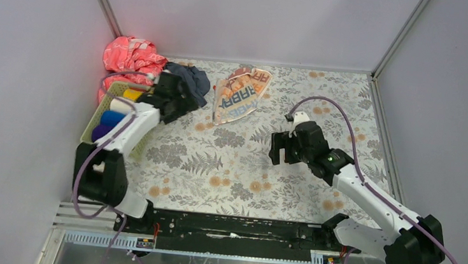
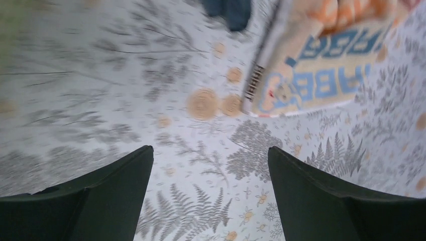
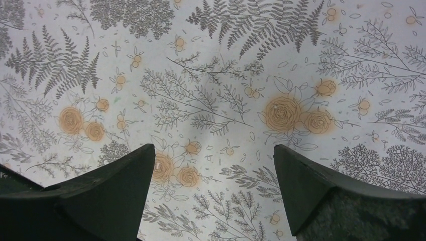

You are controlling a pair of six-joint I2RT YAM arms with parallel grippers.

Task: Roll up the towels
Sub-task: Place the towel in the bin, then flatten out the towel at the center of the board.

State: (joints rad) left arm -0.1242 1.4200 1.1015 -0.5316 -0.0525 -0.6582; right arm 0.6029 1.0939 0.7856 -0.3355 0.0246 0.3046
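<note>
Your left gripper [image 1: 173,98] hangs over the far-left part of the floral-print covering [image 1: 228,170], its fingers spread wide with nothing between them; in the left wrist view only the printed surface shows in the gap of that gripper [image 2: 211,155]. Your right gripper [image 1: 284,148] sits right of centre, well apart from every cloth, and its fingers are spread just as wide over bare fern and rose print [image 3: 213,153]. The cream towel printed "RABBIT" [image 1: 241,94] lies flat but partly folded near the far edge, between your two grippers and nearer the left one; the left wrist camera sees it [image 2: 321,65] just ahead and to the right of the fingers, not touching them. The dark grey-blue towel [image 1: 191,80] is bunched in a heap just beyond the left gripper, beside a crumpled pink cloth [image 1: 133,54] in the far-left corner. Along the left wall stands a pale green basket [image 1: 112,88] holding four rolls in a row: a yellow roll [image 1: 134,94], a white roll [image 1: 119,105], a blue roll [image 1: 112,119] and a purple roll [image 1: 99,133] nearest you.
</note>
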